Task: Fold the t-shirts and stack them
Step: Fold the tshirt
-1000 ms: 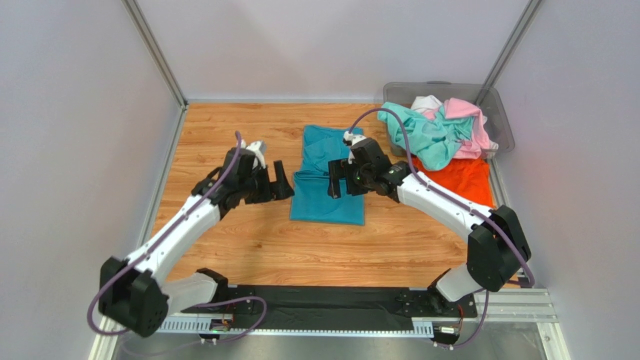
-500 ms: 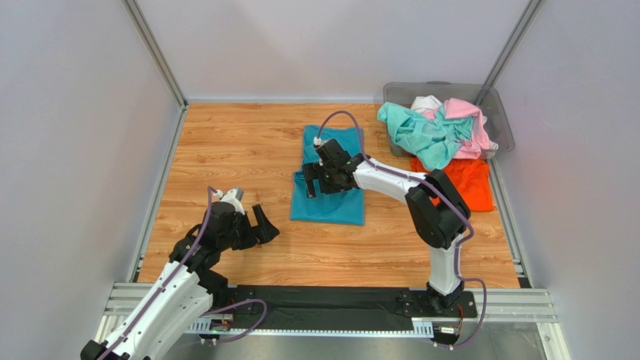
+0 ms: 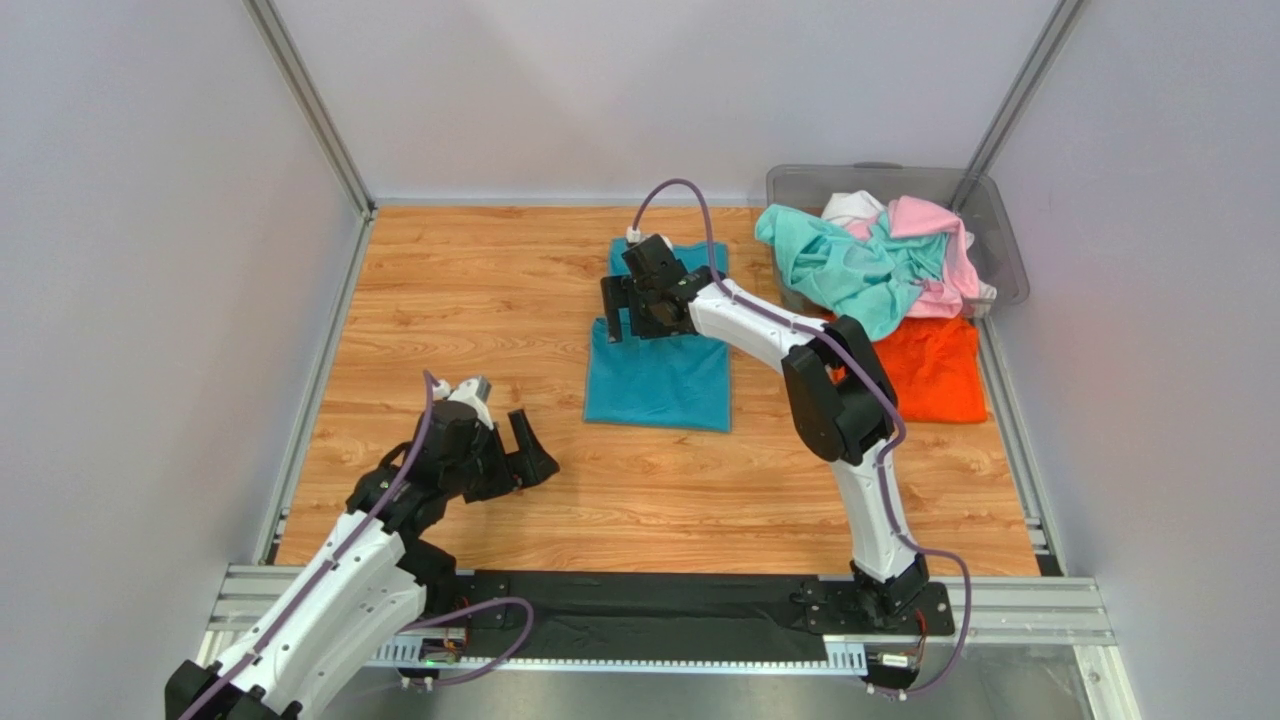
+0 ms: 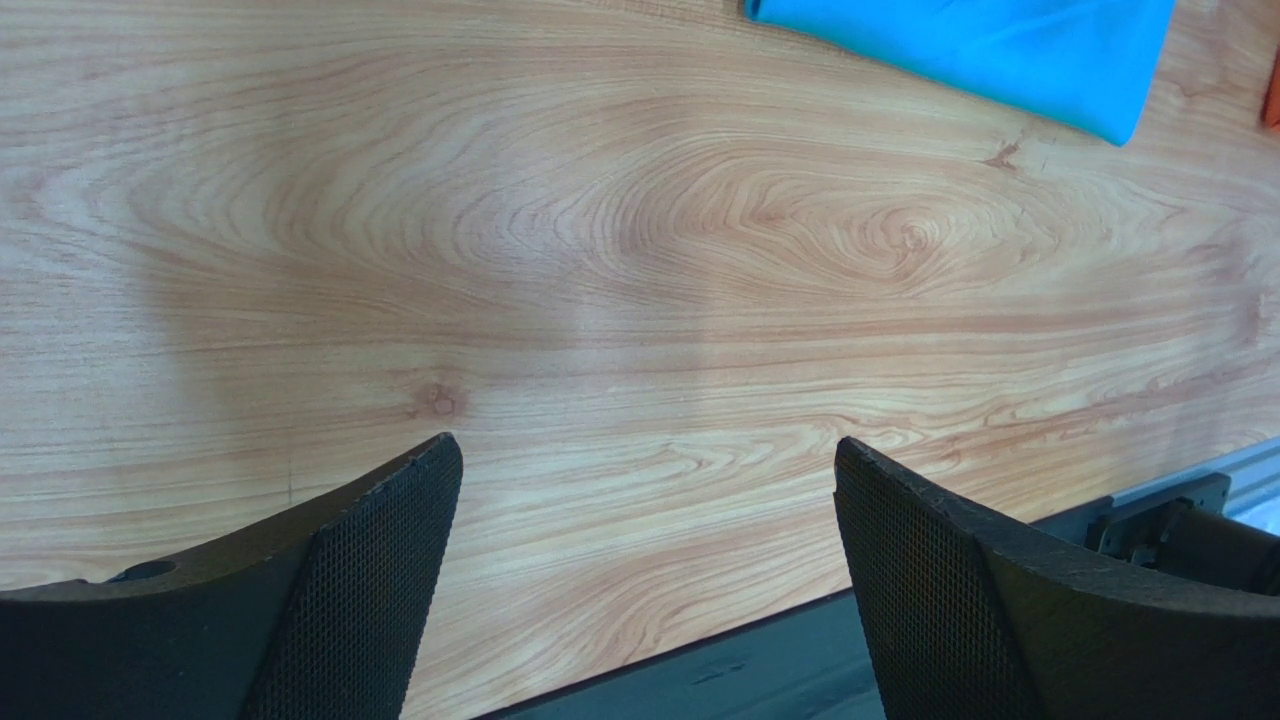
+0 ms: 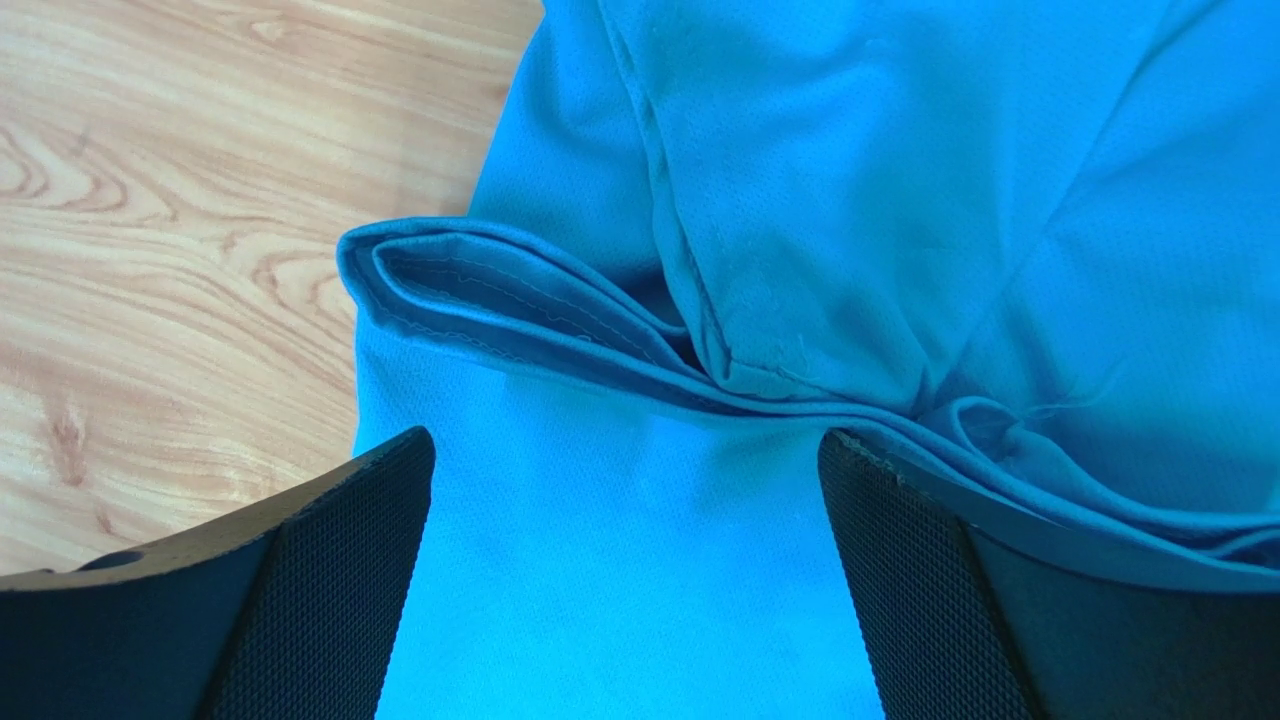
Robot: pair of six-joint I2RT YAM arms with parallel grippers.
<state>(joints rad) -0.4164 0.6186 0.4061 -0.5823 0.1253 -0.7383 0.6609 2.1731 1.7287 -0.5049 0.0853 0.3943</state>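
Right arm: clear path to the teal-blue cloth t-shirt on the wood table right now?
Probably yes. The right gripper hangs open directly above the teal-blue t-shirt, nothing between them; the left gripper is off over the wood table.

Left claw [image 3: 508, 458] tucked near, right claw [image 3: 628, 312] outstretched, both agape.

1 teal-blue t-shirt [image 3: 661, 383], 1 orange t-shirt [image 3: 935, 368], 1 mint-green t-shirt [image 3: 842, 270], 1 pink t-shirt [image 3: 939, 248] and 1 white t-shirt [image 3: 854, 204] are in view, 5 in total. There is 1 grey plastic bin [image 3: 1004, 213] and 1 wooden desk [image 3: 481, 285]. The robot arms are 2, 1 left arm [image 3: 353, 567] and 1 right arm [image 3: 845, 408], each with 1 pair of jaws.
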